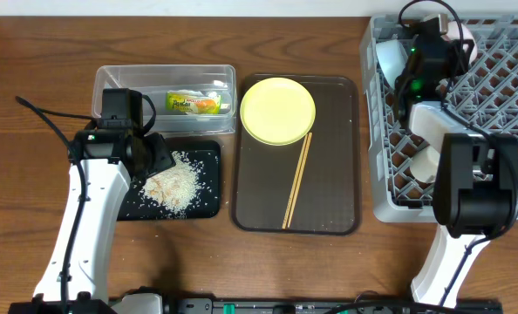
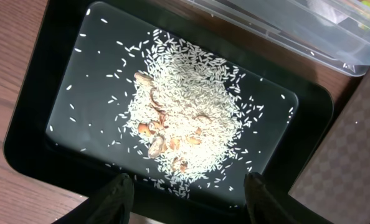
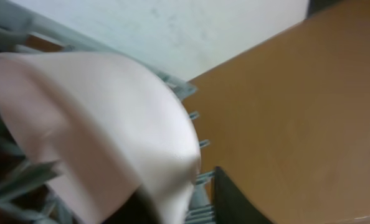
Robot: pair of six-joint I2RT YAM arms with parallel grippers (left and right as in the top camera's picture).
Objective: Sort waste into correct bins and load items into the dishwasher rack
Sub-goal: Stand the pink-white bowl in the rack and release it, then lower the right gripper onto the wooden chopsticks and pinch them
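Rice heap [image 1: 173, 183] lies in the black tray [image 1: 208, 206], just left of the brown serving tray [image 1: 333, 187] in the overhead view. The clear tub [image 1: 111, 80], also left of the serving tray and behind the black one, holds the snack wrapper [image 1: 194, 104]. The yellow plate [image 1: 278, 111] sits at the serving tray's far end, and the chopsticks [image 1: 297, 180] slant down its middle. The dishwasher rack [image 1: 503, 78] stands to its right, with the right gripper [image 1: 413, 65] over the rack's far side. The left gripper [image 1: 154, 157] hovers over the black tray.

From the left wrist, the rice heap [image 2: 185, 112], flecked with brown scraps, is spread across the black tray [image 2: 23, 149]. The left gripper [image 2: 188, 202] has its fingers [image 2: 113, 199] spread, with nothing between them.

The right wrist view is blurred. A white bowl [image 3: 98, 118] lies against the rack bars [image 3: 191, 115]. Two dark fingers show, and I cannot tell whether the pincer clamps the bowl.
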